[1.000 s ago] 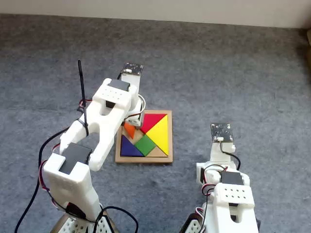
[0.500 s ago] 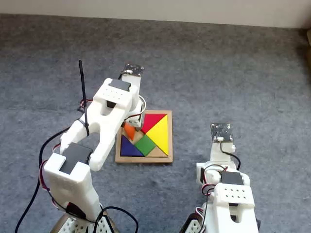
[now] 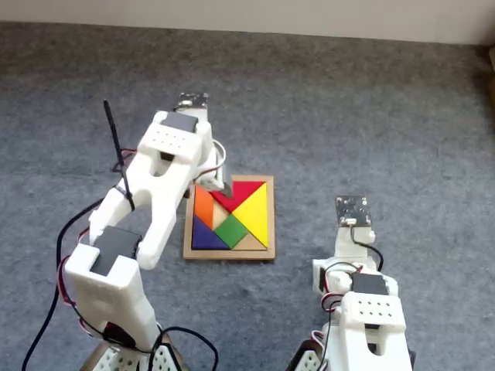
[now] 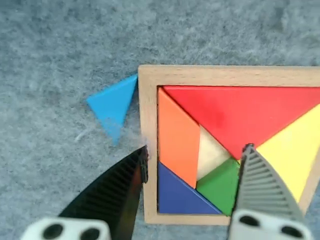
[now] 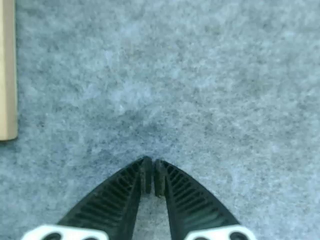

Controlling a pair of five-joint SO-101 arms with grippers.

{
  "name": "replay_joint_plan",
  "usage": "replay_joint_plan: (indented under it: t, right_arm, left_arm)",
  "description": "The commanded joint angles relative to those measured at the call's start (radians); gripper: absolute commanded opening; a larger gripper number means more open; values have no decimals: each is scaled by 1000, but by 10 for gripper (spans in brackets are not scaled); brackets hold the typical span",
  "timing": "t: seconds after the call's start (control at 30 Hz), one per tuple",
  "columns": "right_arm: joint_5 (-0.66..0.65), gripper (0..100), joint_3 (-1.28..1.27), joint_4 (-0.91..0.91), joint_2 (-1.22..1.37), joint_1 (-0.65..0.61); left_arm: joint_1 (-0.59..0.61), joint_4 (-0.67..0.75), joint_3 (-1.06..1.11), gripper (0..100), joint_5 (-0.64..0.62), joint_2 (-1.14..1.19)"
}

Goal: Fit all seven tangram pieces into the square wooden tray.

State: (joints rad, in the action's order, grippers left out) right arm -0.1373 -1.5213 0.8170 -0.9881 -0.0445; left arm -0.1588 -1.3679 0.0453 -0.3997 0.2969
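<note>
My left claw (image 4: 195, 149) hangs over the square wooden tray (image 4: 148, 125) with its jaws apart and nothing between them. One finger is over the tray's frame and the other is over the pieces inside. My right claw (image 5: 151, 175) has its jaws together, empty, above the grey surface (image 5: 200, 75) off to one side of the tray.

Inside the tray, closest to my left claw, a dark blue triangle (image 4: 175, 197) fills a corner, and a green square (image 4: 220, 185) touches it. Past these, an orange parallelogram (image 4: 177, 132) lies along one inner wall. A large red triangle (image 4: 240, 110) runs along the far wall, and a large yellow triangle (image 4: 292, 150) meets it. Between the orange, red and green pieces is a small triangular gap (image 4: 210, 155) of bare wood.

Just outside the tray's far corner, a light blue triangle (image 4: 112, 105) lies on the surface with one tip at the frame.

I judge the task well past halfway, with five pieces seated. The light blue triangle is not yet in, and it looks the right shape for the gap. In the high view a tan patch (image 3: 249, 241) sits inside the tray between green and yellow. I cannot tell whether it is a pale piece or a second empty spot.
</note>
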Motion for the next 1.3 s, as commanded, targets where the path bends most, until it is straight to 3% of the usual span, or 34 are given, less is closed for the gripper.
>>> replay_joint_plan:
  t: [0.0, 0.13, 0.5, 0.77, 0.93, 1.27]
  right_arm:
    - [-11, 36, -10, -30, -4, 5]
    - [-11, 36, -10, -30, -4, 5]
    - [-11, 36, -10, -30, -4, 5]
    - [-11, 36, -25, -33, -4, 5]
    - [-11, 36, -25, -33, -4, 5]
    - [-11, 36, -25, -33, -4, 5]
  left_arm:
    - [54, 9, -44, 248, -5, -10]
    - [108, 6, -70, 235, 54, -12]
    - [251, -14, -113, 235, 529, 4]
    - [242, 80, -85, 238, 559, 97]
    - [240, 98, -93, 235, 652, 186]
    - [239, 95, -91, 207, 655, 197]
